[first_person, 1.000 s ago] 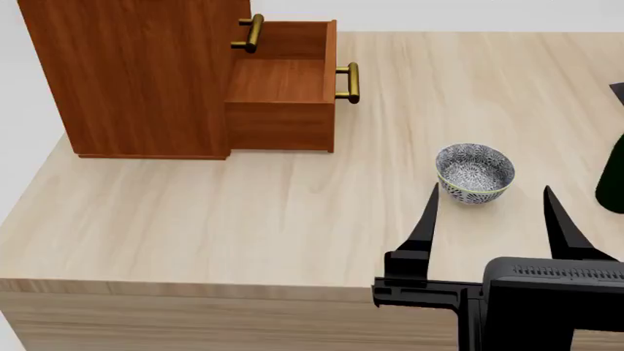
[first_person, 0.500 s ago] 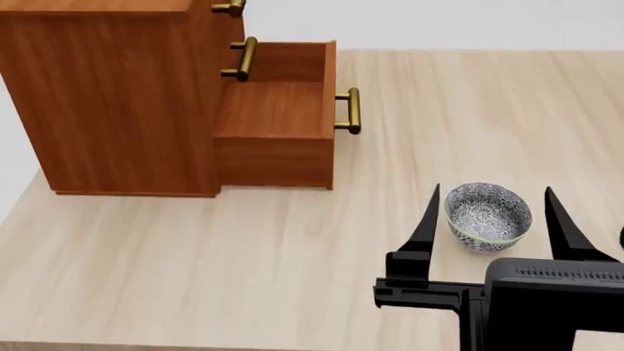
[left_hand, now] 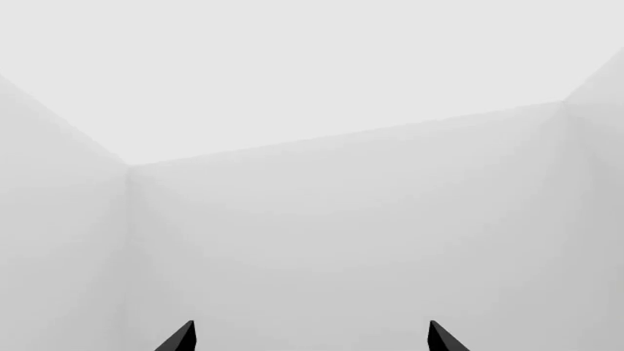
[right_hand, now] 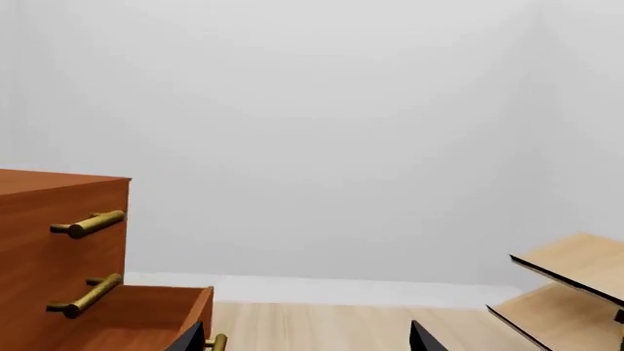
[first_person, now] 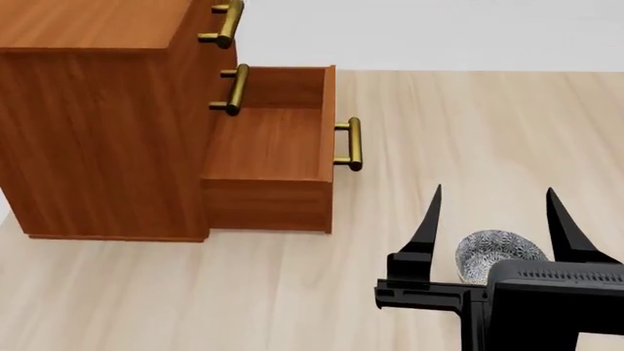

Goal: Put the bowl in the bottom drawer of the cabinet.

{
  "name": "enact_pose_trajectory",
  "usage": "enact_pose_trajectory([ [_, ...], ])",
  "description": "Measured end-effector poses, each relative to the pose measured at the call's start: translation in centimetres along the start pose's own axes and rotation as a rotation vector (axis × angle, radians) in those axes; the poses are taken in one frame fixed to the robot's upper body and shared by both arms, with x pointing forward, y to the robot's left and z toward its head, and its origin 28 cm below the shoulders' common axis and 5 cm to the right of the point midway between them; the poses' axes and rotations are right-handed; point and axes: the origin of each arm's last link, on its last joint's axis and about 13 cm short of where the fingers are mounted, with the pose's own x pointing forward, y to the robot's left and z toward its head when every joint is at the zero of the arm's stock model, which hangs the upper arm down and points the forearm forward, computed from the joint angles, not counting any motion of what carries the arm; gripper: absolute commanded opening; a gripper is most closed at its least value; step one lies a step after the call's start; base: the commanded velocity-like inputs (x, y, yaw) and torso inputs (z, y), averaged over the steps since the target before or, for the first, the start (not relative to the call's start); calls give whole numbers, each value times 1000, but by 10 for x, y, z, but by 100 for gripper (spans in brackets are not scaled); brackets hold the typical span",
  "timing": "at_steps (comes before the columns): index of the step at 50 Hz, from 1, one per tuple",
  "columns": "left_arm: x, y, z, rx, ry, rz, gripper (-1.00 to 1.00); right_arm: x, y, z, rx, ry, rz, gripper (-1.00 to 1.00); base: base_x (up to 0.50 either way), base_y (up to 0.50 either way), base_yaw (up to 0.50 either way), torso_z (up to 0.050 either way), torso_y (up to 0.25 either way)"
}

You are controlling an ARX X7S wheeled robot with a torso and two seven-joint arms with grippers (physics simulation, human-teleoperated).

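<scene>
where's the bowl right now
In the head view the bowl sits on the table at the lower right, partly hidden behind the open right gripper, between its fingers, to the right of the open bottom drawer.

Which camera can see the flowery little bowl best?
The head view. There the bowl sits on the table between the right gripper's open fingers, partly hidden behind the arm. The right wrist view shows only the cabinet, a rack and the wall; the left wrist view shows only blank wall.
</scene>
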Motion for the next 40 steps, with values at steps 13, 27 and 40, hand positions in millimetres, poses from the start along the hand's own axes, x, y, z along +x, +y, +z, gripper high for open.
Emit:
enact_pose_trajectory([
  [13, 0, 0, 0, -1, -1, 1, 100, 0, 0, 0, 0, 0, 2, 100, 303, 0, 0, 0, 0],
  [27, 1, 0, 1, -1, -2, 1, 100, 1, 1, 0, 0, 0, 5, 100, 304, 0, 0, 0, 1],
  [40, 1, 0, 1, -4, -3, 1, 100, 0, 0, 0, 0, 0, 6, 100, 305, 0, 0, 0, 1],
])
